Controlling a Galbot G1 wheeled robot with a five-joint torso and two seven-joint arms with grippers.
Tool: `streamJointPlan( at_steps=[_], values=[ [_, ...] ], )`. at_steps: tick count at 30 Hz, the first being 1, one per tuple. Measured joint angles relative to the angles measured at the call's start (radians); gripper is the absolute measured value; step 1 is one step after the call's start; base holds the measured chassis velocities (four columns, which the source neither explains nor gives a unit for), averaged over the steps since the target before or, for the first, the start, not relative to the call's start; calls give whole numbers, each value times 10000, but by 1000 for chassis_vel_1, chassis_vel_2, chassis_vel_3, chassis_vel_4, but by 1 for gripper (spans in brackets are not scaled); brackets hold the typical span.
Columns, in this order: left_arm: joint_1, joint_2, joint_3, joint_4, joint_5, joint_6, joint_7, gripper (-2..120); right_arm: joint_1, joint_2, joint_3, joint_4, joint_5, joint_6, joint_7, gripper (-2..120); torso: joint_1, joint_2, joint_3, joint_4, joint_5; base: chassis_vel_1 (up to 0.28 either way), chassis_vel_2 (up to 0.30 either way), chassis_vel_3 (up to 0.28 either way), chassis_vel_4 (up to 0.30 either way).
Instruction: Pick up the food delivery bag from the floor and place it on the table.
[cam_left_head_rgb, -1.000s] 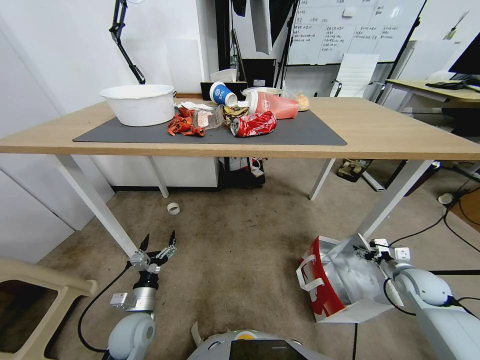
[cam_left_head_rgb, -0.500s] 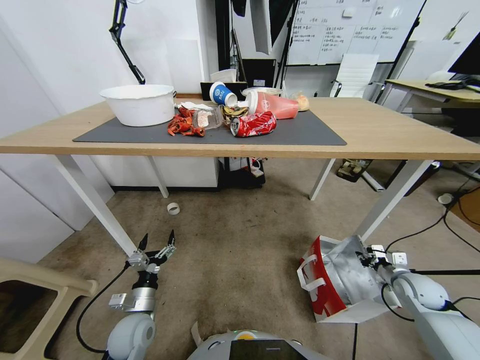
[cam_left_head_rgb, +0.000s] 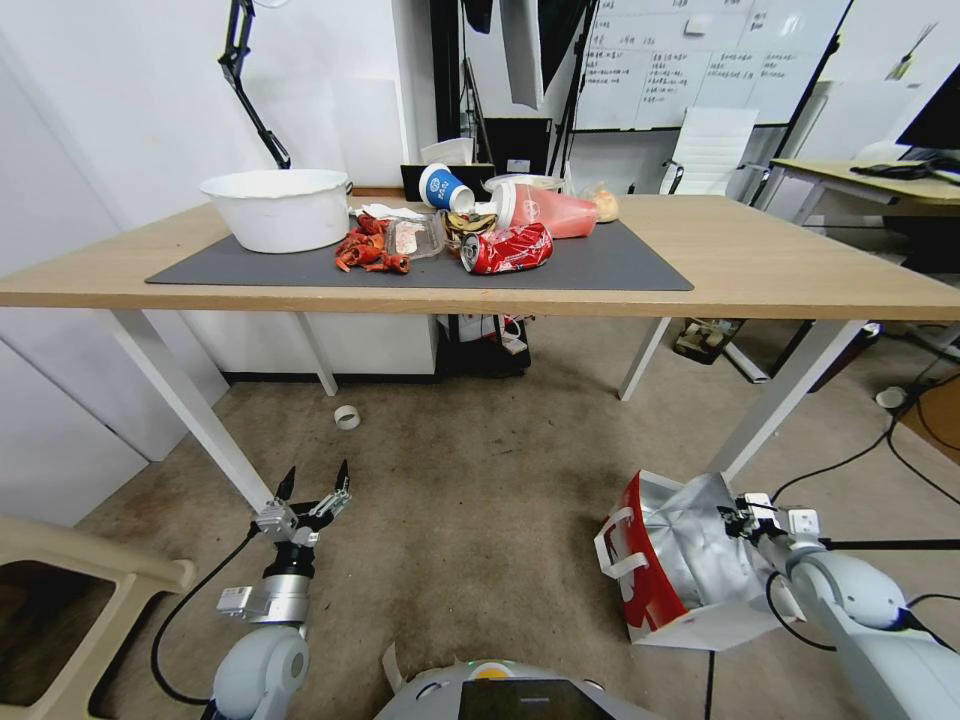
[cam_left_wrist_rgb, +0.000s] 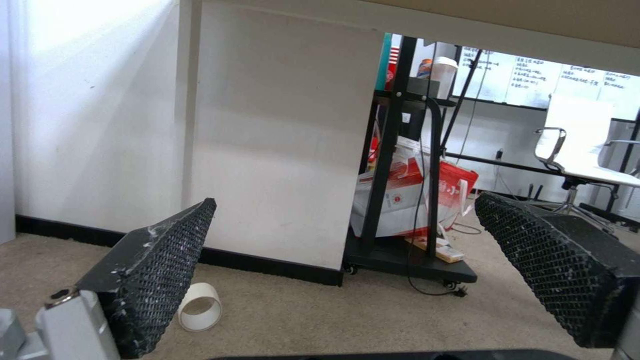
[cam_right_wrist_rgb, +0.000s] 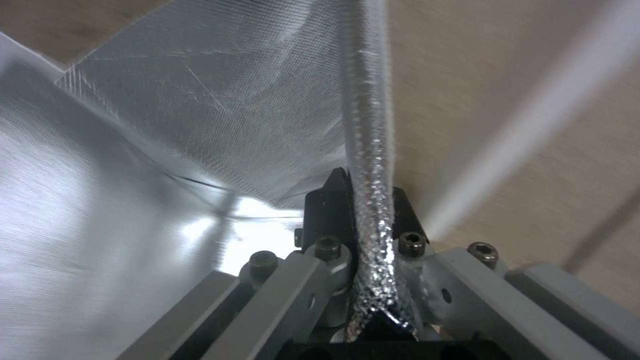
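Two pincers sit low near the food delivery bag (cam_left_head_rgb: 665, 575). Beside its far right corner, the right pincer (cam_left_head_rgb: 738, 517) is clamped on the bag's silver foil rim (cam_right_wrist_rgb: 368, 150). That bag rests on the floor (cam_left_head_rgb: 480, 500), tilted, mouth opening up toward the table (cam_left_head_rgb: 780, 270), red end with white strap handles facing left. No writing on it is legible. Well left of the bag, the left pincer (cam_left_head_rgb: 314, 478) hovers spread wide, empty.

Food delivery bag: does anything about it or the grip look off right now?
Yes. The food delivery bag leans askew on the floor, mouth gaping and foil lining crumpled. The right end effector pinches only the thin foil rim, not a strap. The left end effector hovers open, apart.
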Motion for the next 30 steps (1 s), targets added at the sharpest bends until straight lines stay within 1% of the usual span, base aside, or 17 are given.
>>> streamJointPlan(
  at_steps=[1,2,3,5,6,9,10,12,13,16,19,21,22,24,25,27,30],
  values=[
    [-4,0,-36,2,-12,-33,16,100,-86,-112,16,419,255,-120,3,0,0,0,0,1,0,0,0,0,0],
    [-32,16,-108,5,-86,-79,19,100,-180,-405,59,1468,755,-420,64,0,0,0,0,2,-1,0,0,0,0],
    [-32,16,-108,5,-86,-79,19,100,-180,-405,59,1468,755,-420,64,0,0,0,0,2,-1,0,0,0,0],
    [-59,47,-176,3,-163,-92,19,100,-186,-754,90,2404,1169,-693,158,0,0,0,0,4,-6,0,0,0,0],
    [-59,47,-176,3,-163,-92,19,100,-186,-754,90,2404,1169,-693,158,0,0,0,0,4,-6,0,0,0,0],
    [-86,85,-223,-42,-405,-97,18,100,9,-1552,159,3880,2014,-1248,400,0,1,0,1,1,-2,0,0,0,0],
    [-86,85,-223,-42,-405,-97,18,100,9,-1552,159,3880,2014,-1248,400,0,1,0,1,1,-2,0,0,0,0],
    [-102,67,-198,-50,-438,-97,17,100,121,-1899,241,4527,2448,-1493,572,0,0,0,1,3,-1,0,0,0,0],
    [-102,67,-198,-50,-438,-97,17,100,121,-1899,241,4527,2448,-1493,572,0,0,0,1,3,-1,0,0,0,0],
    [-146,50,-172,-123,-449,-88,16,100,29,-2329,507,5354,2722,-1673,520,0,1,1,1,-1,0,0,0,0,0],
    [-171,52,-175,-163,-452,-83,19,100,12,-2610,745,5696,2843,-1717,313,0,0,1,1,-1,0,0,0,0,0],
    [-173,52,-177,-168,-452,-82,20,100,12,-2641,769,5727,2856,-1719,290,0,1,1,1,-1,0,0,0,0,0],
    [-174,65,-219,-222,-464,-80,26,100,13,-3073,1079,6038,2976,-1727,-15,0,0,0,1,-1,1,0,0,0,0],
    [-138,79,-293,-293,-505,-81,48,100,65,-3584,1377,6198,3150,-1720,-283,0,0,1,1,1,-2,0,0,0,0],
    [-138,79,-293,-293,-505,-81,48,100,65,-3584,1377,6198,3150,-1720,-283,0,0,1,1,1,-2,0,0,0,0],
    [-112,81,-356,-351,-551,-97,54,100,226,-4065,1704,6211,3509,-1713,-447,0,0,0,1,2,0,0,0,0,0],
    [-99,81,-389,-381,-570,-107,71,100,283,-4234,1836,6211,3636,-1706,-486,0,0,0,2,2,-1,0,0,0,0]
  ],
)
